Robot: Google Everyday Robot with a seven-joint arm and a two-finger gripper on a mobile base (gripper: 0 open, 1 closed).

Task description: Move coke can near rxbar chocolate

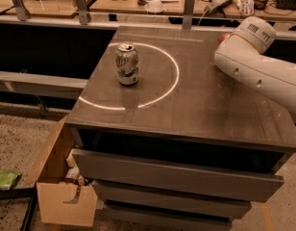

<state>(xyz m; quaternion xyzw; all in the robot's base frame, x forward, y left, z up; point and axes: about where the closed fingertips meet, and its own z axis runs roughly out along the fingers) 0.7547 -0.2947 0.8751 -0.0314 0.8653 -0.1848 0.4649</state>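
Observation:
Only a small red sliver of the coke can (225,37) shows at the table's far right, behind the end of my white arm (256,66). The arm reaches in from the right edge over the table's right side and covers most of the can. My gripper is hidden behind this arm segment, somewhere near the can, and none of it shows. The rxbar chocolate is hidden or out of view.
A green-and-white 7UP can (127,64) stands upright on the left part of the dark table (186,109), inside a bright ring of light. Drawers sit under the tabletop. An open cardboard box (54,177) stands on the floor at left. A cluttered desk runs behind.

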